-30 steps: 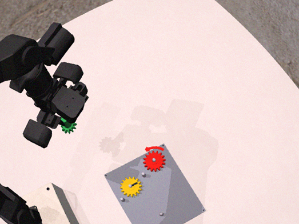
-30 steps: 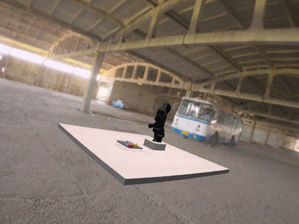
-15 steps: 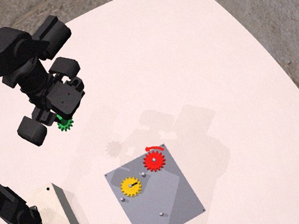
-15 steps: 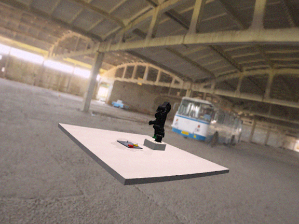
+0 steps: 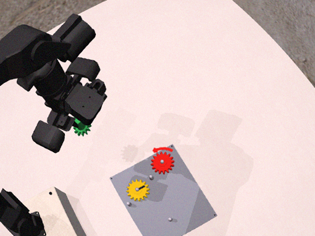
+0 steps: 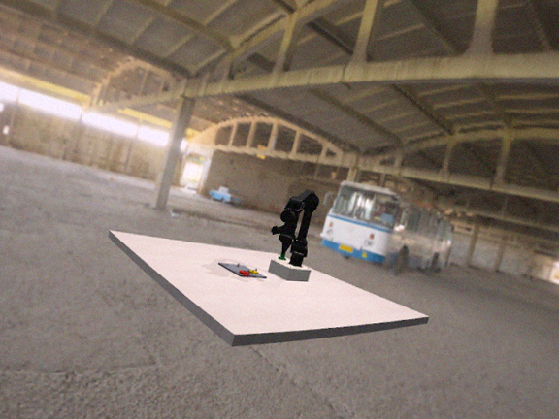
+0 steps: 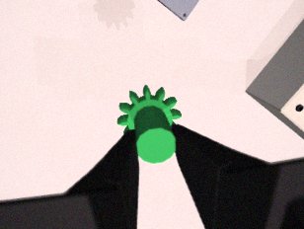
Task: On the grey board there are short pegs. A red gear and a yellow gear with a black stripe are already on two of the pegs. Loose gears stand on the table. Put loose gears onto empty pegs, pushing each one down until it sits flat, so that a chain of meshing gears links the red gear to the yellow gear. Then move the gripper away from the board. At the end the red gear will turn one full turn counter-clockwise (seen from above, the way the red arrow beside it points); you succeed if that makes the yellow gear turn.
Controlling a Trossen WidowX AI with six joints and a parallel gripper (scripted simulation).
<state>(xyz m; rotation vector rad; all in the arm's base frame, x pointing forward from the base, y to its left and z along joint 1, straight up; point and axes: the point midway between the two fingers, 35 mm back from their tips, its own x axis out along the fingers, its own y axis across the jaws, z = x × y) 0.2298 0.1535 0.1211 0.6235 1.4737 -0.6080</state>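
Note:
My gripper [image 7: 153,134] is shut on the green gear [image 5: 82,130] [image 7: 146,103] [image 6: 282,257] by its upright handle, and holds it up in the air above the table, off the board's upper left side in the top view. The red gear [image 5: 163,166] sits on a peg near the top corner of the grey board [image 5: 154,220]. The yellow gear [image 5: 137,195] with a black stripe sits on a peg to its lower left. Bare pegs are one between the two gears [image 5: 151,177], one by the left edge [image 5: 129,203] and one in the lower part [image 5: 170,219].
The red arrow [image 5: 163,148] curves beside the red gear. The arm's pale base block [image 5: 59,234] [image 7: 291,89] stands left of the board. The gripper's shadow falls across the table [image 5: 235,57] and board. No other loose gear shows in these views.

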